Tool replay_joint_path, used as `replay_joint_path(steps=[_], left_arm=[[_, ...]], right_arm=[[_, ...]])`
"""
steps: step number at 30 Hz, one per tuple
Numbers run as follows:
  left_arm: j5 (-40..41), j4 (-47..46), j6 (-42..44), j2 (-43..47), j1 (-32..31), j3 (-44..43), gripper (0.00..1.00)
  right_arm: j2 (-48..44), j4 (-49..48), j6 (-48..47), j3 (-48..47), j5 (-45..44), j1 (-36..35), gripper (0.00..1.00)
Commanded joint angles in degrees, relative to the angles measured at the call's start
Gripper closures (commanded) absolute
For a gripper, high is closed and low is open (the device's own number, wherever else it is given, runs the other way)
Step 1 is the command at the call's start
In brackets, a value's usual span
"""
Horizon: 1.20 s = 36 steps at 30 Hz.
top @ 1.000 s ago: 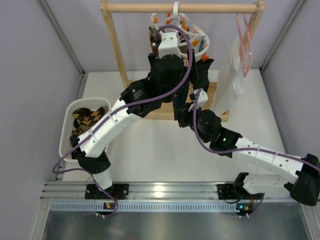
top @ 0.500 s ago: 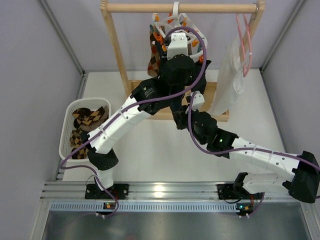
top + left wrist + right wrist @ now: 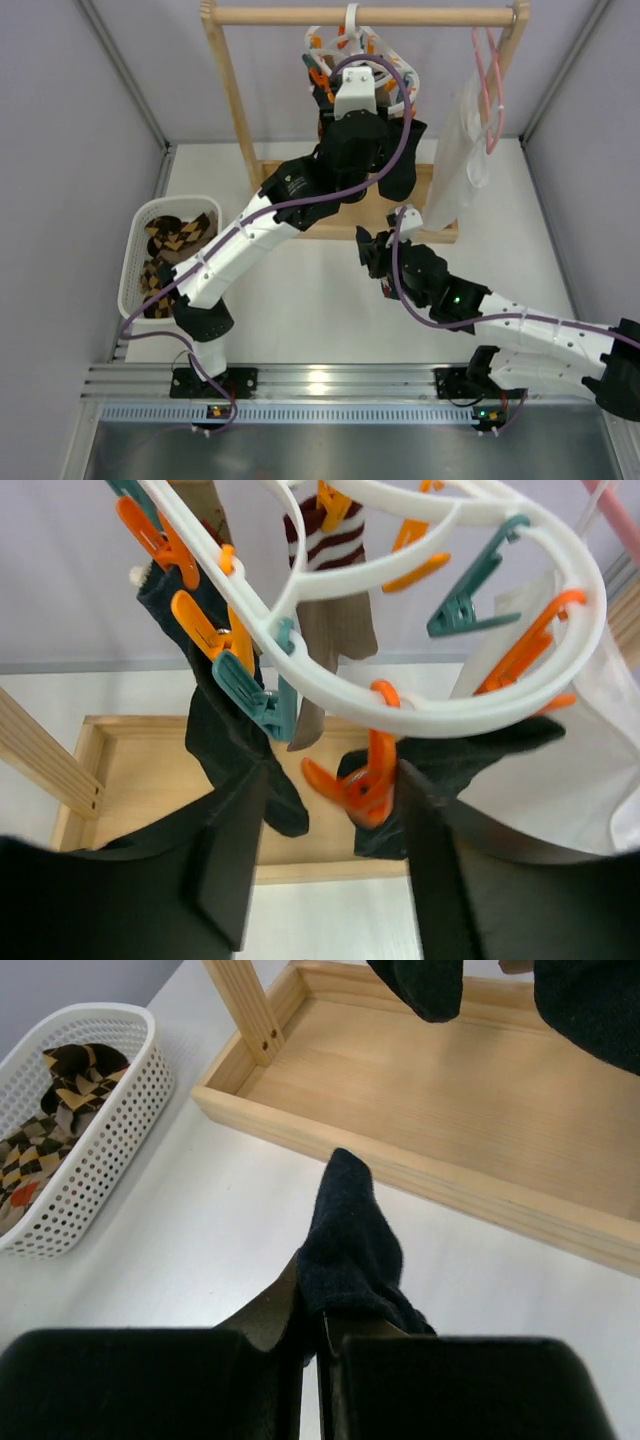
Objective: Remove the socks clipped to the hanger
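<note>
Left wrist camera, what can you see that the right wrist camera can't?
Only the left wrist view shows the white hanger, its orange and teal clothespins, a striped sock, and the left gripper open around an orange clothespin. Only the right wrist view shows the white basket of patterned socks and the right gripper shut on a dark sock. Both show the wooden tray and dark socks hanging above it.
</note>
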State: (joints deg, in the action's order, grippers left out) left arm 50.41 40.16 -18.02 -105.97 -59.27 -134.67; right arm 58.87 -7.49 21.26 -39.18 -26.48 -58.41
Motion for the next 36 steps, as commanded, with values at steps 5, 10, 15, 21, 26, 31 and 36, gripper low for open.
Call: replay_joint_path(steps=[5,10,15,21,26,31,36], left_arm=[[-3.6,-1.8,-2.5,12.9,0.0,14.8,0.02],[-4.4,-1.8,-7.1,25.2,-0.1,35.5,0.02],[-3.9,-1.6,-13.5,43.2,0.0,56.1,0.02],[-8.7,-1.2,-13.2,62.4,-0.1,73.1,0.02],[-11.8,-0.4,-8.3,76.7,0.0,77.1,0.02],[-6.7,-0.5,-5.2,82.5,-0.1,79.0,0.02],[-5.0,-0.5,-6.2,82.5,1.1,79.8,0.02]], right_arm=[[-14.3,6.4,0.2,8.4,0.9,-1.2,1.0],[-24.7,14.5,1.5,12.0,-0.6,-1.1,1.0],[-27.0,17.9,0.5,11.2,-0.6,-1.1,1.0],[-19.8,16.5,-2.5,7.6,2.7,-1.1,1.0],[-9.5,10.4,-6.1,0.4,10.5,-1.1,1.0],[5.9,3.5,-9.9,-9.1,24.4,-1.2,1.0],[25.7,1.4,-10.5,-26.5,34.6,-1.2,1.0]])
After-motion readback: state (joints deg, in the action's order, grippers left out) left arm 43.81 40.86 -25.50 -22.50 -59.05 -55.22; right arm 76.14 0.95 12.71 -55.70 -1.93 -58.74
